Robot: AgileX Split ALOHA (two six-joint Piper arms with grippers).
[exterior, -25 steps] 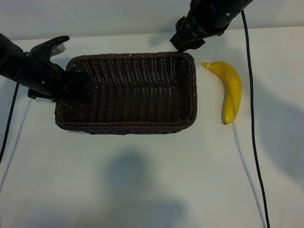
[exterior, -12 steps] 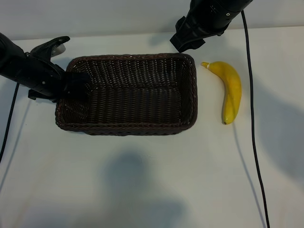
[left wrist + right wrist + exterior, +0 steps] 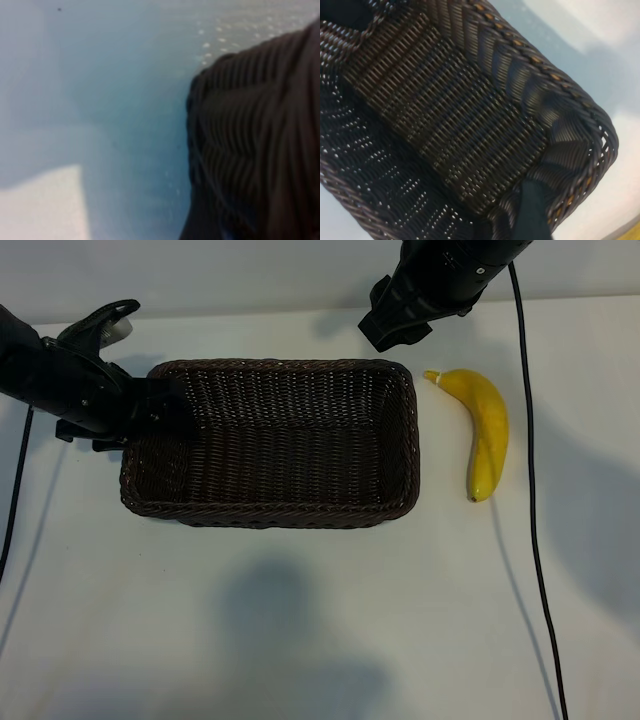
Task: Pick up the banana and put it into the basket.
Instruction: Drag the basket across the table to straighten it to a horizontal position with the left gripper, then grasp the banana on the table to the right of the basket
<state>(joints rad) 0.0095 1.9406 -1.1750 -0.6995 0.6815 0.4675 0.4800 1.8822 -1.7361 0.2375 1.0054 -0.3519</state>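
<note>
White bench (image 3: pixel 300 640) carries everything. On it, the brown wicker basket (image 3: pixel 270 510) lies in the middle, and the banana (image 3: pixel 485 430) lies just beside its right end, apart from it and not yet picked up. Your left pincer (image 3: pixel 160 410) is at the basket's left rim; I cannot tell if it is spread or pinching the rim. Your right pincer (image 3: pixel 385 330) hovers above the basket's far right corner; its fingertips are hidden, so I cannot tell their state. Bring it across to the banana's middle, spread across the short width, then descend straight.
</note>
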